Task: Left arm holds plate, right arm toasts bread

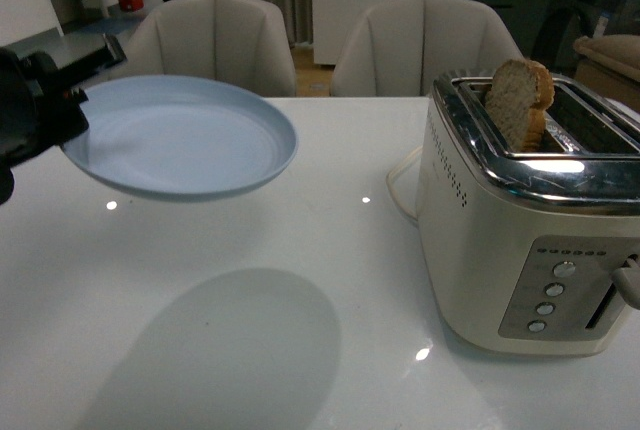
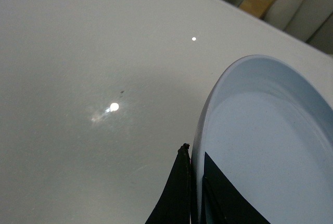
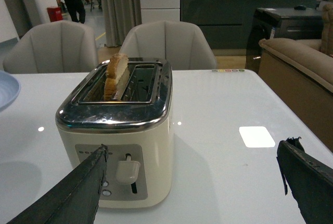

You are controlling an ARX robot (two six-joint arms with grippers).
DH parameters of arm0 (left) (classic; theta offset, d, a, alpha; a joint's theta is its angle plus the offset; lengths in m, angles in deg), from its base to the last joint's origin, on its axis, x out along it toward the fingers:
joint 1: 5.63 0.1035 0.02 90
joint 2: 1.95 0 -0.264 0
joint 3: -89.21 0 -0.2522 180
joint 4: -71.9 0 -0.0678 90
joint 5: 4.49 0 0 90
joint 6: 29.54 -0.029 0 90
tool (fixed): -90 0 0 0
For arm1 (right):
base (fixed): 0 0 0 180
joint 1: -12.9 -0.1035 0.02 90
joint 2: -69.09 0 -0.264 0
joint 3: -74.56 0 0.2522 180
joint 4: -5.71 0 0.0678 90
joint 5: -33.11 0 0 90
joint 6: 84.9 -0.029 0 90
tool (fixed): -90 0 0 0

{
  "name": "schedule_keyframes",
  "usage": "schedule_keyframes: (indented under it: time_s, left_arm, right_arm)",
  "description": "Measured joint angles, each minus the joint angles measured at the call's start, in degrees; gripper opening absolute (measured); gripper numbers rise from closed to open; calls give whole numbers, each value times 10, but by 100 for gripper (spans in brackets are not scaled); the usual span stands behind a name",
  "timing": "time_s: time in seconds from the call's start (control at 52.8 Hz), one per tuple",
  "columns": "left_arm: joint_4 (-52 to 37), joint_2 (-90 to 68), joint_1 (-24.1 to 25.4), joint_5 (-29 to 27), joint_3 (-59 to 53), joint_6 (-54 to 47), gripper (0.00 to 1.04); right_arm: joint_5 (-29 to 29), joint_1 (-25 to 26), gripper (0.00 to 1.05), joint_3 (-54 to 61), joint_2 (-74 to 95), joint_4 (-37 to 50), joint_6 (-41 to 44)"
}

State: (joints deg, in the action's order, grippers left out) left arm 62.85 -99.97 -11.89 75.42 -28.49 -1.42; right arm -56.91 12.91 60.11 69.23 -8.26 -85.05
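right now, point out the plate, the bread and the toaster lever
plate (image 1: 190, 140): front view, bare centre
bread (image 1: 513, 100): front view, middle of its crumb face
toaster lever (image 3: 128, 171): right wrist view, its knob

text: none legible | toaster (image 1: 470, 240) panel marks: too small to read

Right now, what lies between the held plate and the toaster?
Past the plate, the front view shows only bare white table and a pale cord looped beside the toaster.
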Motion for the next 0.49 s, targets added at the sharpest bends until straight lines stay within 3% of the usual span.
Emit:
schedule_keyframes:
  time_s: [0.492]
  left_arm:
    - [-36, -169, 36, -41, 26, 22, 3]
  right_arm:
    - [0, 0, 98, 0, 0, 0, 0]
